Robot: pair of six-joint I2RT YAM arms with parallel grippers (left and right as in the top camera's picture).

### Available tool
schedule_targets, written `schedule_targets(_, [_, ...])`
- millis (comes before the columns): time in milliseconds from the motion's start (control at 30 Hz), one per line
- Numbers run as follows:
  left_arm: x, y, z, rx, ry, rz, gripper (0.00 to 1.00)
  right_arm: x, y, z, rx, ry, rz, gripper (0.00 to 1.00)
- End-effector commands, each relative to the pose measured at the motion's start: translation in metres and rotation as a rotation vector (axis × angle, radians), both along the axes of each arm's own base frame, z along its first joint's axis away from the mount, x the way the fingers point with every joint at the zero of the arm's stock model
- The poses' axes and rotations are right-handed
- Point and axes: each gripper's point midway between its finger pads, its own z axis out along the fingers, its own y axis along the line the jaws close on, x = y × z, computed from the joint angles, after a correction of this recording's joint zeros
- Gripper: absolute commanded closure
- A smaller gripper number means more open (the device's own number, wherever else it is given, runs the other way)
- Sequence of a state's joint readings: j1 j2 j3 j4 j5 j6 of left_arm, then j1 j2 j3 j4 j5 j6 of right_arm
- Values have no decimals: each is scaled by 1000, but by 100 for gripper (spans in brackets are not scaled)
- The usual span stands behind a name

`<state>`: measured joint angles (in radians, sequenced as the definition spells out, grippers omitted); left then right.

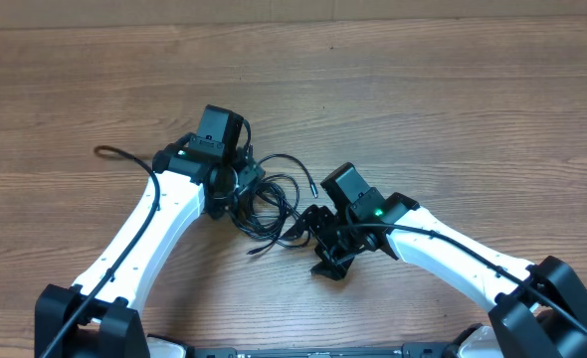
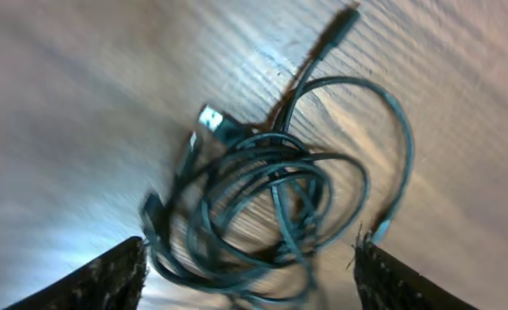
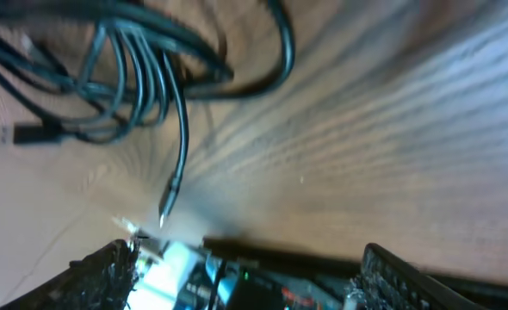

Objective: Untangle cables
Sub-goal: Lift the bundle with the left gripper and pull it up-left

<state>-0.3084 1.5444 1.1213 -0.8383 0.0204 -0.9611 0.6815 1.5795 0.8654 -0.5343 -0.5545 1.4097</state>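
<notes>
My left fingers are spread wide and grip nothing. The cables lie in one tangled coil on the wooden surface just ahead of them, and the coil's lowest loops reach into the gap between the two tips. This view is blurred, so I cannot tell whether either tip touches a cord. A pale plug pokes out at the coil's upper left. A dark plug lies farther out, at the end of a straight run of cord.

My right fingers are also apart and empty. In their view the cords cross the top left, apart from both tips. One strand runs down toward the tips and ends in a thin silver plug, short of them.

From overhead, the tangle sits near the middle of the surface, between my two arms. My left fingers are over its left edge and my right fingers are at its lower right.
</notes>
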Motion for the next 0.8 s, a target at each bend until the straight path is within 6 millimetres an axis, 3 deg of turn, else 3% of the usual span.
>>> schedule_targets(0, [8,1,12,148,-90,-365,29,12,-13,-12,-89,-52,-55,16])
schedule_targets(67, [13,-2,12,158,-114,-405,41,15,-15,-14,-105,-71,-57,15])
schedule_targets(167, [28,-8,16,159,-178,-430,51,16,-18,-15,-121,-81,-58,15])
schedule_targets(267, [33,-24,17,49,-194,-361,34,14,-23,-18,-147,-74,-61,15])
schedule_targets(367, [31,-41,13,-112,-139,-214,36,9,-37,-26,-223,-52,-70,15])
schedule_targets(400, [29,-45,10,-143,-116,-171,41,6,-42,-28,-248,-42,-72,15])
schedule_targets(633, [24,-69,-38,-239,68,64,47,-2,-52,-32,-300,-15,-72,14])
schedule_targets(767, [32,-74,-61,-244,89,109,65,0,-54,-33,-310,-23,-73,13])
